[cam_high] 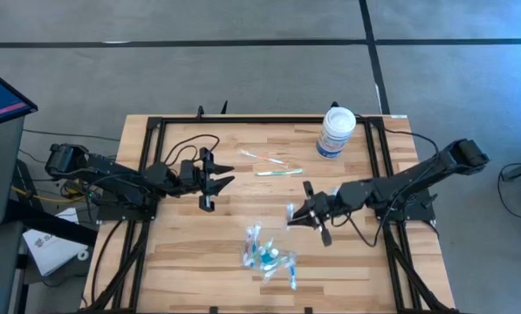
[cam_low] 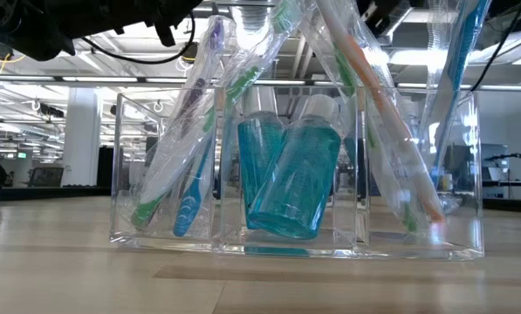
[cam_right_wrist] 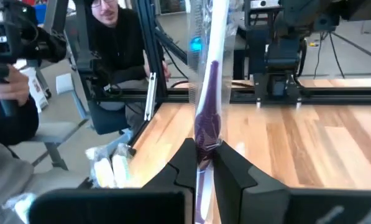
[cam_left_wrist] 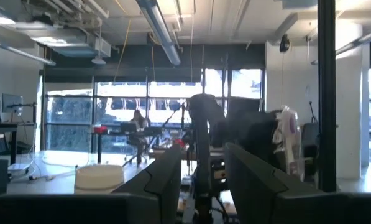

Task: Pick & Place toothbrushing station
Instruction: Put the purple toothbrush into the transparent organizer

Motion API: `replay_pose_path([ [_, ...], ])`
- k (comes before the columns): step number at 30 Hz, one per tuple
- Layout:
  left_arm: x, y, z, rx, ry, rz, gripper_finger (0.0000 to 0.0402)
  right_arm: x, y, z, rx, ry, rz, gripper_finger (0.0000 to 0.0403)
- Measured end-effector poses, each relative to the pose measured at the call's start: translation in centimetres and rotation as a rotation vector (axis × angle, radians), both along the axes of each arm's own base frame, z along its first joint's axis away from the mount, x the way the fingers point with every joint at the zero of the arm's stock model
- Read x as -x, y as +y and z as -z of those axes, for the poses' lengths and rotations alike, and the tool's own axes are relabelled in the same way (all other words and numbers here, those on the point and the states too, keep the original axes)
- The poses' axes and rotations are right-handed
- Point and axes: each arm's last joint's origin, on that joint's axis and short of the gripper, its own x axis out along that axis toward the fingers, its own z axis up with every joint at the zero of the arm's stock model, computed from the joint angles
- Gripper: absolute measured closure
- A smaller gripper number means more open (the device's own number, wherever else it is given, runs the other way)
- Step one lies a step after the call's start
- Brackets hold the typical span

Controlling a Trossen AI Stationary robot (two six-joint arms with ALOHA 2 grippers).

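A clear plastic tray (cam_high: 269, 255) stands near the table's front middle; in the low view its wall (cam_low: 120, 174) shows, with wrapped toothbrushes (cam_low: 190, 157) leaning inside and a teal tube (cam_low: 295, 183) in the middle compartment. My right gripper (cam_high: 307, 214) hovers just right of and behind the tray, shut on a wrapped purple-handled toothbrush (cam_right_wrist: 205, 118). A pink-white toothbrush (cam_high: 264, 158) and a green one (cam_high: 279, 172) lie flat on the table farther back. My left gripper (cam_high: 212, 180) waits open at the left, raised, with nothing between its fingers. My right gripper pinches the wrapped toothbrush between its two fingers at the lower part of the purple handle (cam_right_wrist: 204, 146). The fingers come roughly level from the table's right and lie across the brush. The brush stands upright, its long upper part rising above the fingers, clear of the table.
A big white tub with a blue label (cam_high: 336, 131) stands at the back right. A black frame (cam_high: 147, 174) runs along the table's sides. A person (cam_right_wrist: 110, 37) sits beyond the table's left edge. Bare wood (cam_high: 190, 253) lies left of the tray.
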Motion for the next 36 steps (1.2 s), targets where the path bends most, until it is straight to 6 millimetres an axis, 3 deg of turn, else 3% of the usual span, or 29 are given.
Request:
replay_pose_path([
  [16,-0.2,0.0,0.5,-0.004,0.052,0.000,0.0286,-1.1,4.4,5.6,-0.026,0.133,-0.039,0.0384],
  [31,-0.2,0.0,0.6,-0.005,0.063,0.001,0.0289,-0.5,6.5,6.7,-0.002,0.145,-0.056,0.0384],
  [36,-0.2,0.0,0.6,-0.005,0.066,0.001,0.0289,-0.4,6.6,8.1,0.017,0.180,-0.020,0.0384],
])
